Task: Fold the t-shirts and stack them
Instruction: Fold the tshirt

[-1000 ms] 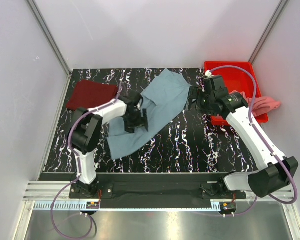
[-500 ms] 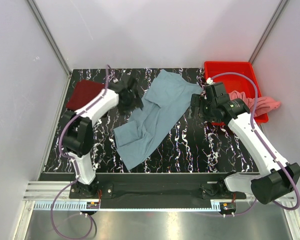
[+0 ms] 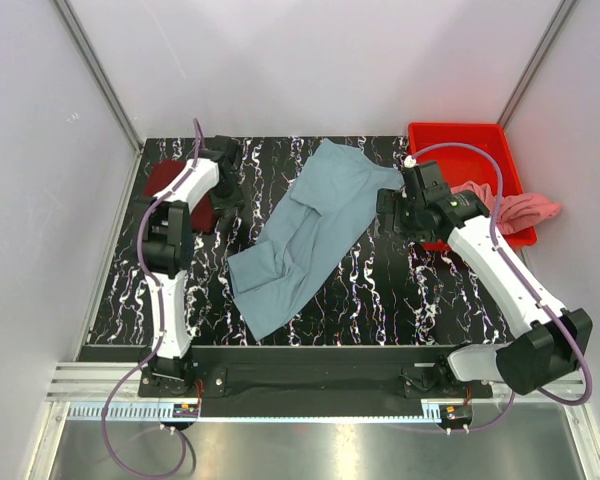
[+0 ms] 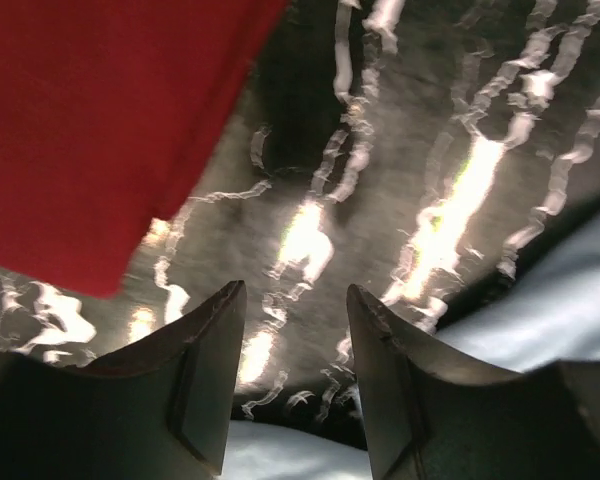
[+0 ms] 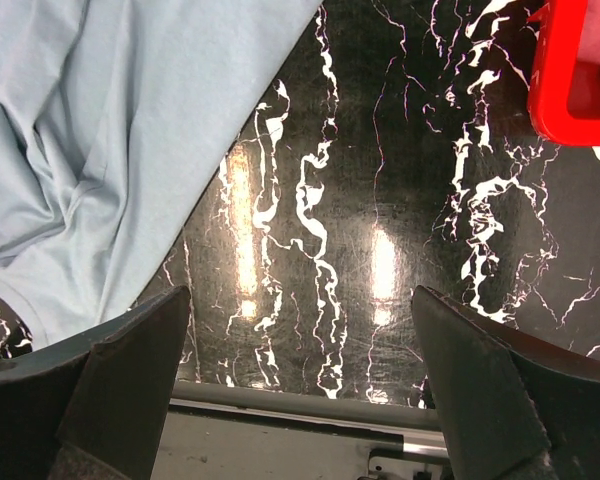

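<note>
Top external: left gripper (image 4: 295,300), right gripper (image 5: 300,300) gaping; grey-blue shirt (image 3: 305,235) between maroon shirt (image 3: 164,181) and red tray (image 3: 460,129).

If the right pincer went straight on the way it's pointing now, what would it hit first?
Most likely the bare black marbled tabletop, between the grey-blue cloth t-shirt and the red plastic tray, touching neither. Depth is unclear.

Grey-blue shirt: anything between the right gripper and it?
Nothing visible. The open right gripper hangs just beside the grey-blue shirt, off its right edge, with only bare marbled table between them.
</note>
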You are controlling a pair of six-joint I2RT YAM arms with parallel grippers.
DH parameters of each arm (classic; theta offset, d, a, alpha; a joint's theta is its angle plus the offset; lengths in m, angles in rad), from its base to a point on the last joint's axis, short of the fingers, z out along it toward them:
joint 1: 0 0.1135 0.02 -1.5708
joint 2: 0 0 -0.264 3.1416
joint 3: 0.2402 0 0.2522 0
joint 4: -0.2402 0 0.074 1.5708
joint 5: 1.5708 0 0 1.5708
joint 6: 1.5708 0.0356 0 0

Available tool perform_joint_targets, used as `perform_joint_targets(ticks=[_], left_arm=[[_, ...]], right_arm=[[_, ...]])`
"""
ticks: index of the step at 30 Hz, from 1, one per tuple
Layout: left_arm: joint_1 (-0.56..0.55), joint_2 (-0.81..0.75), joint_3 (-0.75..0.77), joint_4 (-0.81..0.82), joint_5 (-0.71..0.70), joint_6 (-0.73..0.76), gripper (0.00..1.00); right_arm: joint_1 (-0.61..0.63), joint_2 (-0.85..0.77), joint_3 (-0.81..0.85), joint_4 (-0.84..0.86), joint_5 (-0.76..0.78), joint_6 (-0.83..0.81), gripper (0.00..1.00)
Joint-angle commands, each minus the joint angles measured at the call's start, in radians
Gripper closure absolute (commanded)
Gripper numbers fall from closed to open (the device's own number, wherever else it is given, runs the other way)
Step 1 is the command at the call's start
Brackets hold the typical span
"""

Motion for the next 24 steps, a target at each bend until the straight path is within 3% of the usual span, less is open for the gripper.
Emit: perform_joint_targets(ticks=[1, 7, 17, 24], left_arm=[[0.054, 0.024, 0.07, -0.033, -0.097, 0.056, 0.51], [0.133, 0.085, 0.087, 0.008, -0.054, 0.081, 0.51], [0.21, 0.352, 0.469, -0.076, 0.04, 0.183, 0.49], [0.276, 0.407, 0.55, 0.006, 0.135, 0.2, 0.47]], right_arm=[[-0.004, 0.011, 0.044, 0.013, -0.001, -0.027, 0.0], [-0.006, 0.038, 0.047, 0.02, 0.001, -0.027, 0.0], [-0.009, 0.095, 0.067, 0.002, -0.013, 0.001, 0.0], [-0.01, 0.132, 0.07, -0.001, -0.018, 0.009, 0.0]])
